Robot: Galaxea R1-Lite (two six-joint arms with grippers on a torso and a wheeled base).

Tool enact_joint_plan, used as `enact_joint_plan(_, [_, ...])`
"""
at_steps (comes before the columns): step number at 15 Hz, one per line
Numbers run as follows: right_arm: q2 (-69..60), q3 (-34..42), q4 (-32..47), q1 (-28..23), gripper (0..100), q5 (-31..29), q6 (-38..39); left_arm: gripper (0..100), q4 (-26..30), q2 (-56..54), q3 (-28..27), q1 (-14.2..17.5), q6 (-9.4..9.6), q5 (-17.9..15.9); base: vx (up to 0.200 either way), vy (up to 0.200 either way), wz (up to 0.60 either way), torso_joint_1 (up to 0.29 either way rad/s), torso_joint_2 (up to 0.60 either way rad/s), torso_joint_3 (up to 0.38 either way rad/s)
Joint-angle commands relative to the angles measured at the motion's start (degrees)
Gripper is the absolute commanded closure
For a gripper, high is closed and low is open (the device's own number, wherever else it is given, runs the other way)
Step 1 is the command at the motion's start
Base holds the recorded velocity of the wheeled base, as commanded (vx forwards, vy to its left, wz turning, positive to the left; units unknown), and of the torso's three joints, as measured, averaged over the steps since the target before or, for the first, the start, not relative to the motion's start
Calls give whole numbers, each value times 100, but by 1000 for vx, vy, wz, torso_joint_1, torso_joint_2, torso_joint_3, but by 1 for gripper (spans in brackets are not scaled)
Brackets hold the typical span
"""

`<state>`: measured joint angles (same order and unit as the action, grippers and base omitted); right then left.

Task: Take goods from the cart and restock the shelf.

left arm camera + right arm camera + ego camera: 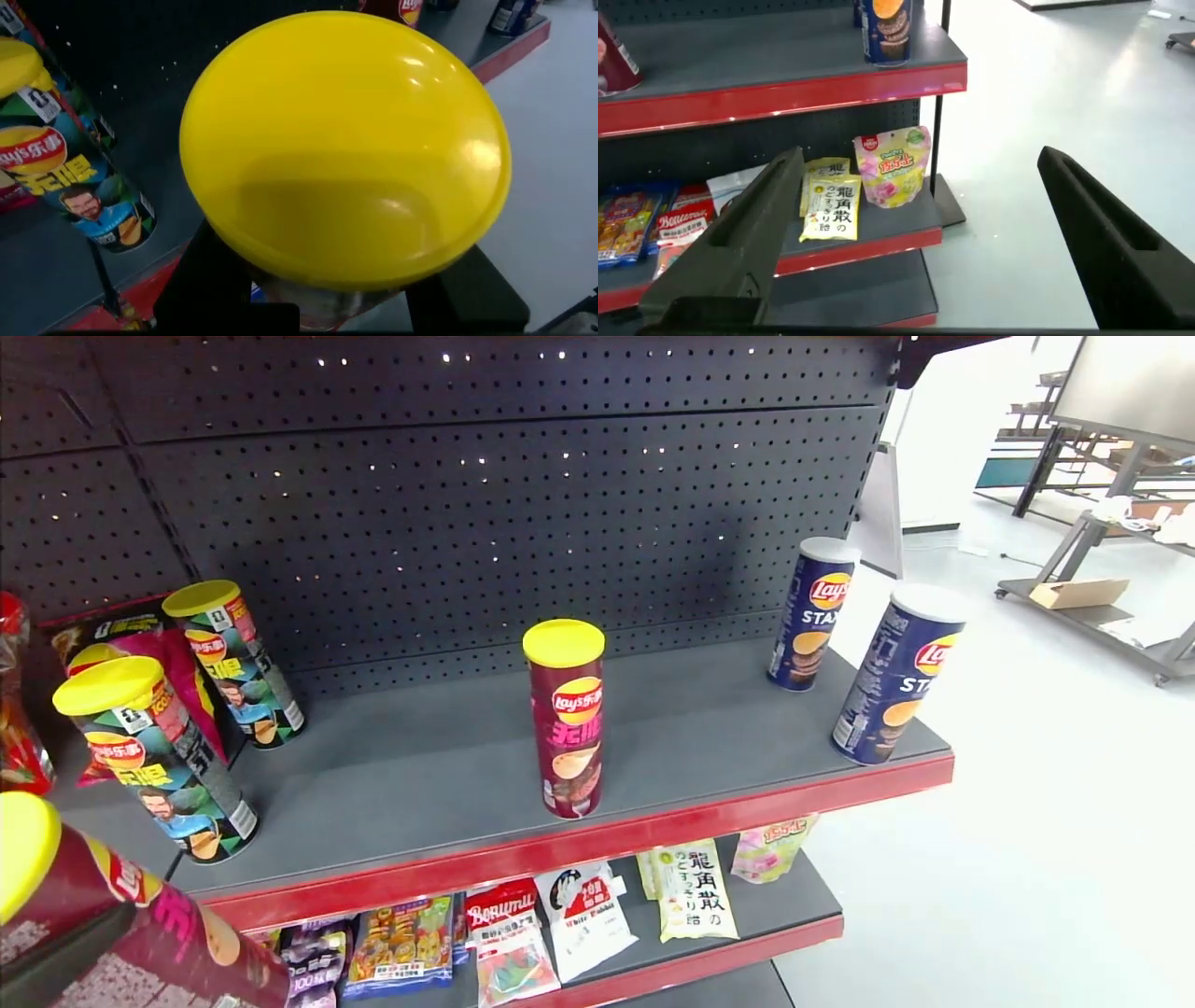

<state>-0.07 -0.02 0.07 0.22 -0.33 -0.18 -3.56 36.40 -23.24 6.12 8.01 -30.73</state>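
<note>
Currently left pincer [346, 303] clasps chip can [346, 140]; right pincer [922, 161] gapes.

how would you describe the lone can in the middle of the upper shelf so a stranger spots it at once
Find the grey shelf with the red front edge below the black pegboard. Midway along, near the front, one chip can stands alone. It is maroon with a yellow lid; the left cans are multicoloured, the right cans dark blue.
</note>
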Motion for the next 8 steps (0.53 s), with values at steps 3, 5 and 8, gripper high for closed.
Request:
enact_joint_plan(3, [7,2,1,4,0,7,9,100,-1323,1853,-287,-173,-10,-12,0,0,0,0,0,0])
enact_joint_plan(5, [7,2,1,4,0,7,1,100,-1841,2477,-410,-603,-212,-3,0,0,0,0,0,0])
enact_joint_plan(8, [7,2,1,4,0,7,1,100,-2703,3479,-489,-744,-318,-12,0,0,0,0,0,0])
